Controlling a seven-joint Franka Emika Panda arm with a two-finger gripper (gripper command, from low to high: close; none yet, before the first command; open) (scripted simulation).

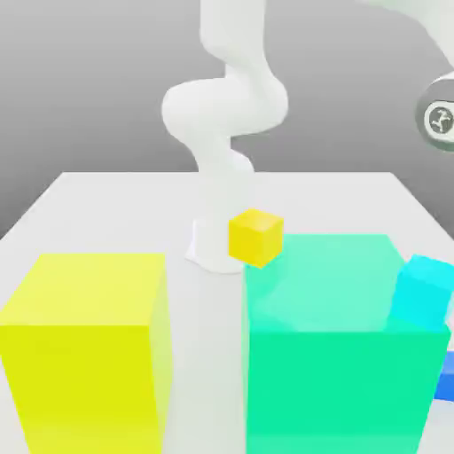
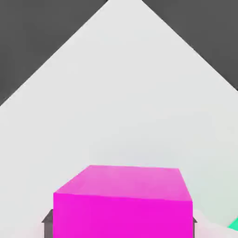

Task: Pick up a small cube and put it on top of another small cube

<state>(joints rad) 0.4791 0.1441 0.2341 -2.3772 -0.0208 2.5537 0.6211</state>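
Grip confirmed: in the hand view the small magenta cube (image 2: 122, 202) sits right up against the camera, with dark finger parts (image 2: 47, 224) showing at either lower flank of it. The claw is clamped on this cube, jaws together as far as the cube allows. The cube rides with the hand, clear of the white table (image 2: 121, 102), which spreads bare beneath and beyond it in that view. A sliver of green (image 2: 234, 225) shows at the frame's edge beside the cube.

In the exterior view, nearest the camera stand the big yellow cube (image 1: 84, 350) and the big green cube (image 1: 341, 341), side by side with a gap between them. The small cyan cube (image 1: 423, 293) sits tilted at the green cube's upper corner, toward the exterior view's right. Further back, the small yellow cube (image 1: 255, 236) sits at the far left corner of the big green cube's top.

Assessment: the coming move turns on bringing the held cube directly above a small target cube. Neither candidate appears below the held cube in the hand view, so lateral travel seems required before any descent.
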